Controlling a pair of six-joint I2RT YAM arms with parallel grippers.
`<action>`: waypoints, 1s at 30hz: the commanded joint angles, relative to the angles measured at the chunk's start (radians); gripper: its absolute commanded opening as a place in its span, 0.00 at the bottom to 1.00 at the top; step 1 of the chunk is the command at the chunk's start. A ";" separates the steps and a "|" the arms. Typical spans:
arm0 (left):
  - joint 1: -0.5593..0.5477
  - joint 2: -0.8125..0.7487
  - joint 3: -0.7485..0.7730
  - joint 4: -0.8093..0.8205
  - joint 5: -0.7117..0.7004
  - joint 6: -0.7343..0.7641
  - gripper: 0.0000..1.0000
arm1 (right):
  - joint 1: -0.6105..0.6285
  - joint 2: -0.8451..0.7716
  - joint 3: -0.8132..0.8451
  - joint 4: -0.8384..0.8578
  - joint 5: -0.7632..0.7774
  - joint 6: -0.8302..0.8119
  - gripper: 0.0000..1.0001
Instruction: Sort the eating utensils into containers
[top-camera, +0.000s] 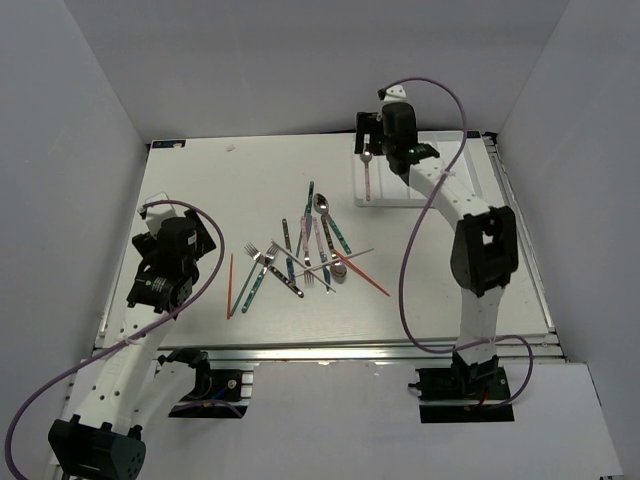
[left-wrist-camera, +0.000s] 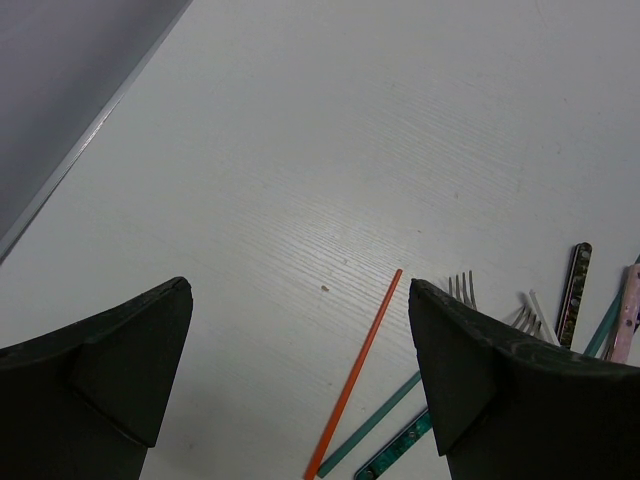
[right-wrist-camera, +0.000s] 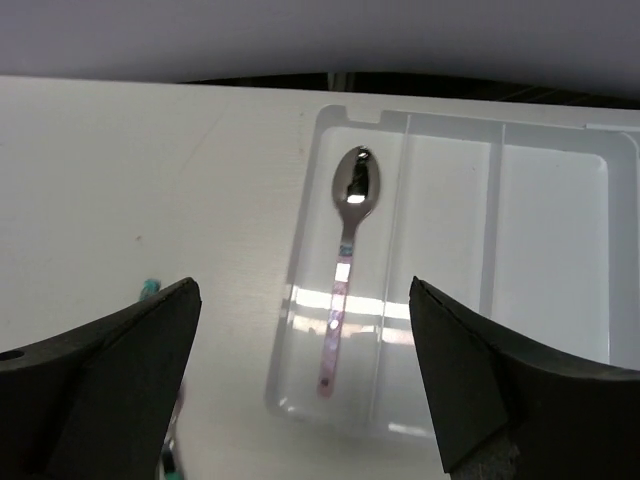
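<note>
Several utensils with teal, blue and pink handles lie in a loose pile mid-table. An orange chopstick lies left of the pile, another to its right. My left gripper is open and empty, hovering left of the pile; its wrist view shows the orange chopstick and a teal handle between the left gripper's fingers, and fork tines just past the right finger's tip. My right gripper is open and empty above the white tray. A pink-handled spoon lies in the tray's leftmost slot, below the right gripper.
The tray's other slots show nothing inside. Grey walls enclose the table on the left, back and right. The table's left edge runs close to my left gripper.
</note>
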 joint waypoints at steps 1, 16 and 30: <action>-0.006 -0.011 0.003 0.006 -0.014 0.004 0.98 | 0.052 -0.145 -0.225 0.151 -0.109 -0.022 0.89; -0.004 -0.037 0.000 0.008 0.003 0.003 0.98 | 0.146 -0.198 -0.417 0.036 -0.126 -0.014 0.79; -0.004 -0.041 0.000 0.011 0.012 0.004 0.98 | 0.247 0.062 -0.207 -0.134 -0.061 -0.063 0.43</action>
